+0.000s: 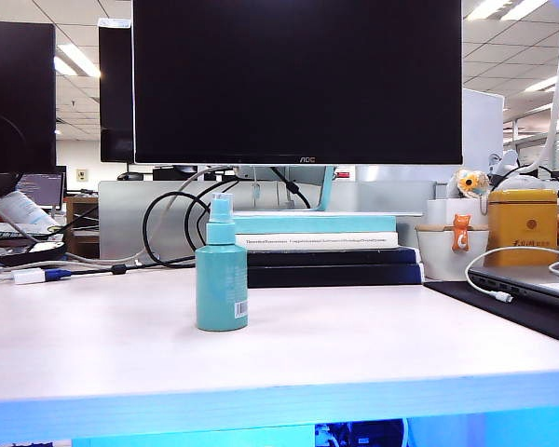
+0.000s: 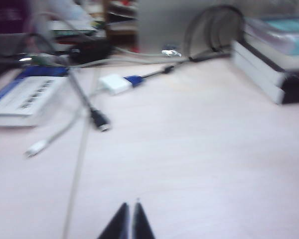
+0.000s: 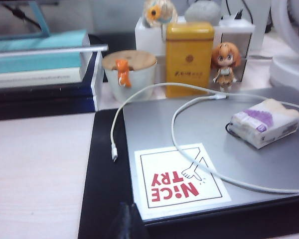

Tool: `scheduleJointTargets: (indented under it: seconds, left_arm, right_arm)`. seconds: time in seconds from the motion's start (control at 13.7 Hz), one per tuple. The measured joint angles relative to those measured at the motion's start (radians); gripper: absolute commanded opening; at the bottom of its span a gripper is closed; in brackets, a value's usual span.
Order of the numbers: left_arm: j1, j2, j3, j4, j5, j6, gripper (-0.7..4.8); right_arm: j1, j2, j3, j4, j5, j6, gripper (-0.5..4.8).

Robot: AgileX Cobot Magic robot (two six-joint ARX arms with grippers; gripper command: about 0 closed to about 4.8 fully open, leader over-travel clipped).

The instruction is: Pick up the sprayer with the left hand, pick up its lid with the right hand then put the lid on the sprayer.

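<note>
The left gripper (image 2: 130,221) has its fingers pressed together on nothing, hanging over bare table (image 2: 199,149) off to the sprayer's left side, near loose cables (image 2: 97,119). The right gripper (image 3: 125,219) is likewise closed and empty, over a black mat (image 3: 102,189) beside a laptop (image 3: 249,164), right of the sprayer. The sprayer (image 1: 221,277) stands upright on the table before a stack of books (image 1: 321,247), clear lid (image 1: 222,205) on its nozzle.
</note>
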Motion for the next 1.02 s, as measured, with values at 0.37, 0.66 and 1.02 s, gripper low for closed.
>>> scheduleJointTargets:
  seconds: [0.37,0.66,1.02]
  left_arm:
    - [0.000,0.000,0.002,-0.030,-0.136,-0.027,-0.04]
    - [0.000,0.000,0.003,-0.036,-0.172,-0.076,0.00]
    - [0.000,0.000,0.002,-0.028,-0.095,-0.158,-0.01]
  right_arm:
    - [0.000,0.000,0.000,0.018,-0.008,0.000,-0.01]
    - [0.000,0.000,0.000,0.015,-0.023,0.000,-0.01]
    - [0.000,0.000,0.000,0.015,-0.023,0.076,-0.01]
